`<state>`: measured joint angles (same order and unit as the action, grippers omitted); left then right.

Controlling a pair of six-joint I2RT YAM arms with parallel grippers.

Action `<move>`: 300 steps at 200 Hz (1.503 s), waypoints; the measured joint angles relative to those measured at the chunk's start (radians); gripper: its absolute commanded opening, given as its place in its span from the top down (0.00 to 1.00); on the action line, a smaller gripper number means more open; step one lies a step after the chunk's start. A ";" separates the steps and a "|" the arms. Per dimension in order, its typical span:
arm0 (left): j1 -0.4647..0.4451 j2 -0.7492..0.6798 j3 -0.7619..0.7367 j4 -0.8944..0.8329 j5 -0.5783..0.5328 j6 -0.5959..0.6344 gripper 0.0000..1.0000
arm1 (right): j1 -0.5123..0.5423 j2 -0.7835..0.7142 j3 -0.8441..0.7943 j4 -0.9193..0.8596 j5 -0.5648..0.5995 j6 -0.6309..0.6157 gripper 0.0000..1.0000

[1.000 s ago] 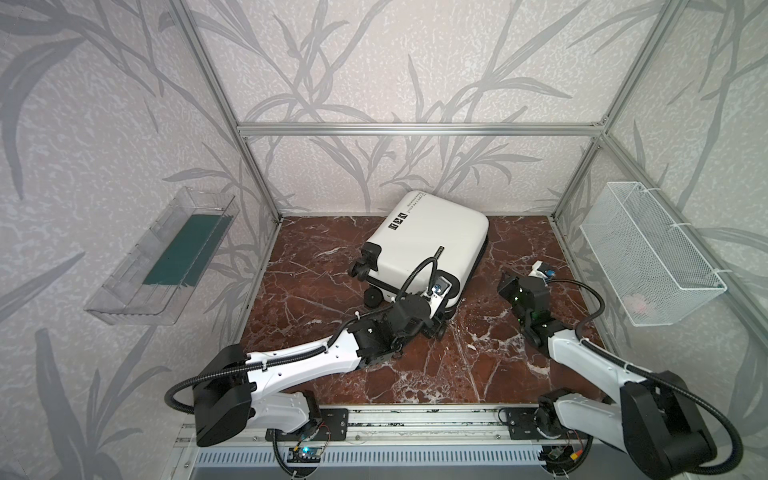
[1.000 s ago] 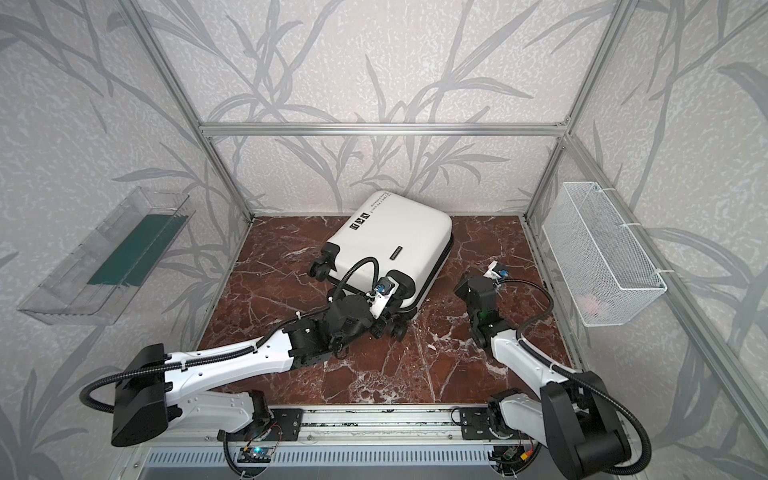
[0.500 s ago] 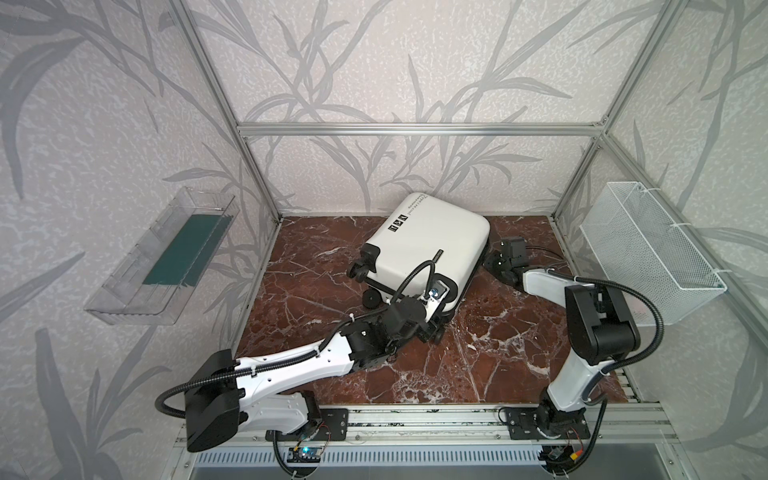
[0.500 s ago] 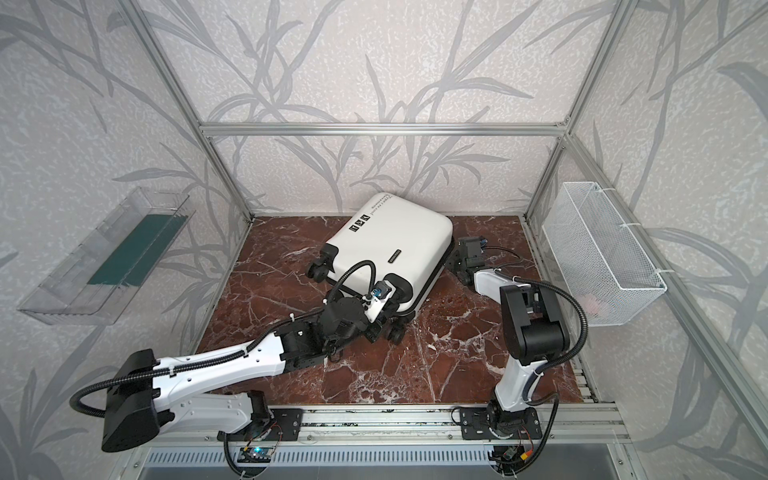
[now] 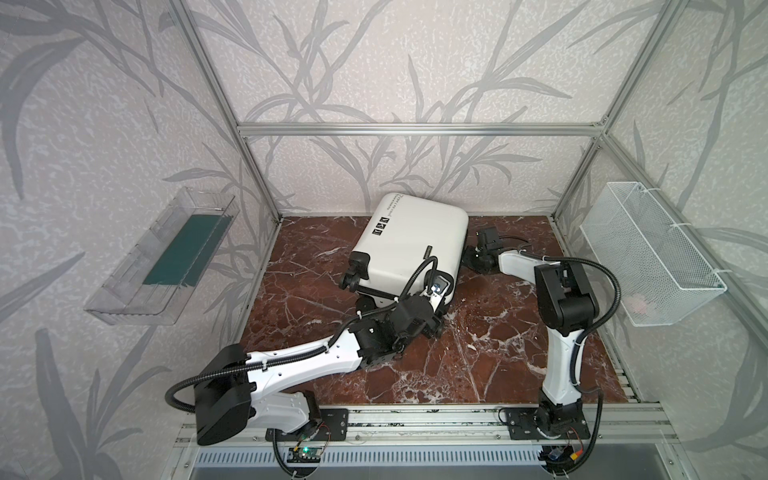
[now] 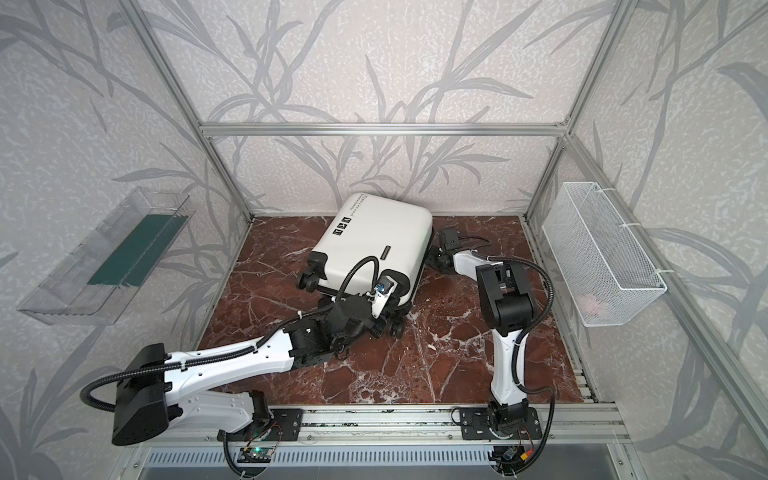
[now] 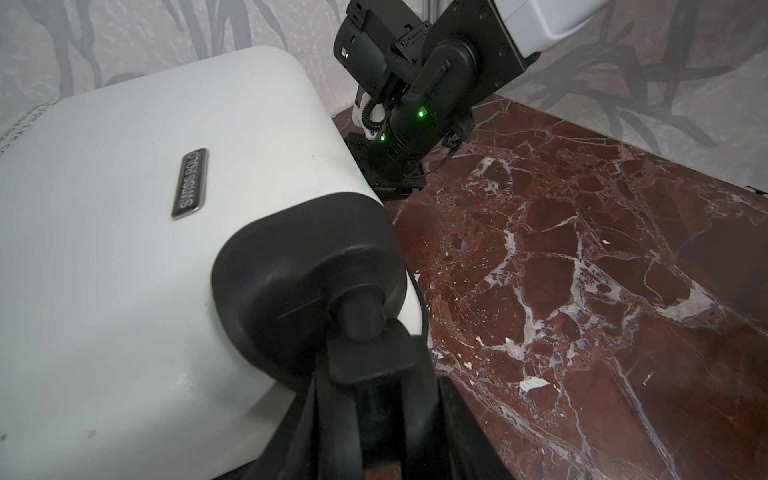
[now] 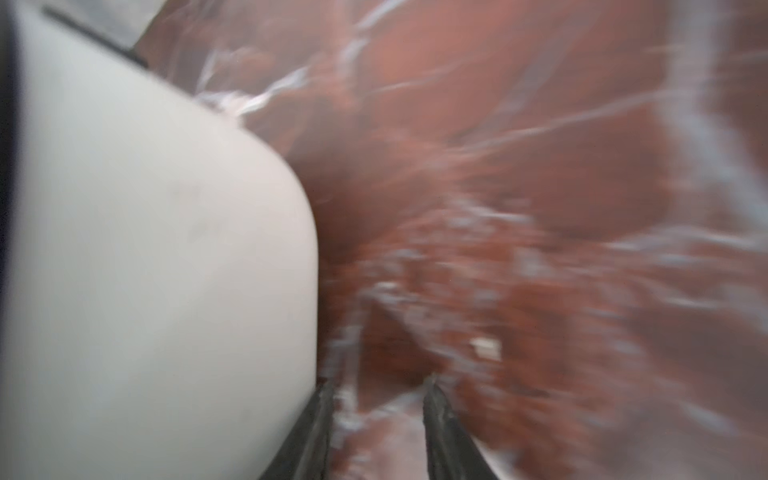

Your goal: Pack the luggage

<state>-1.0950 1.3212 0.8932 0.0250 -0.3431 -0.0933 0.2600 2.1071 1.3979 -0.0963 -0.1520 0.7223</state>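
Note:
The luggage (image 5: 411,245) (image 6: 374,237) is a white hard-shell suitcase lying shut on the marble floor at the back middle, with black wheels toward the front. My left gripper (image 5: 434,324) (image 6: 388,322) is at its near right corner. In the left wrist view the left gripper (image 7: 374,405) is shut on a black wheel fork (image 7: 365,361) below the white shell (image 7: 124,208). My right gripper (image 5: 467,257) (image 6: 436,259) sits low beside the luggage's right side. The blurred right wrist view shows the right gripper (image 8: 378,399) open over bare floor, beside the shell (image 8: 145,249).
A clear plastic tray (image 5: 124,307) holding something dark green hangs on the left wall. A white wire basket (image 5: 648,253) with a pale pink thing (image 5: 640,305) hangs on the right wall. Aluminium posts frame the red marble floor (image 5: 478,353).
The right arm swung from the front right of the floor to the back, beside the luggage's right side. The left gripper kept its hold on the wheel, and the luggage turned slightly.

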 measured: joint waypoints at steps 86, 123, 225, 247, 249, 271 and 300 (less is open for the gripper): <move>-0.007 0.057 0.056 0.005 -0.059 0.041 1.00 | 0.038 -0.326 -0.338 0.144 -0.081 -0.063 0.54; -0.017 0.057 0.056 0.012 -0.057 0.078 1.00 | 0.080 -0.575 -0.636 0.280 -0.053 -0.088 0.38; -0.033 0.091 0.072 0.057 -0.028 0.102 1.00 | 0.652 -1.049 -1.128 0.549 0.415 -0.267 0.38; -0.036 0.091 0.072 0.059 -0.011 0.102 1.00 | 0.758 -1.006 -1.166 0.671 0.546 -0.322 0.46; -0.036 0.091 0.072 0.059 -0.010 0.102 1.00 | 0.768 -0.999 -1.169 0.687 0.560 -0.328 0.47; -0.039 0.091 0.072 0.063 0.003 0.102 1.00 | 0.854 -0.915 -1.188 0.844 0.660 -0.389 0.52; -0.042 0.091 0.072 0.065 0.012 0.102 1.00 | 0.907 -0.790 -1.191 1.043 0.771 -0.446 0.53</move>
<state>-1.1374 1.4120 0.9649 0.0902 -0.3309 0.0086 1.1667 1.3170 0.2073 0.9466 0.6193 0.2760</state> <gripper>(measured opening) 0.397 0.473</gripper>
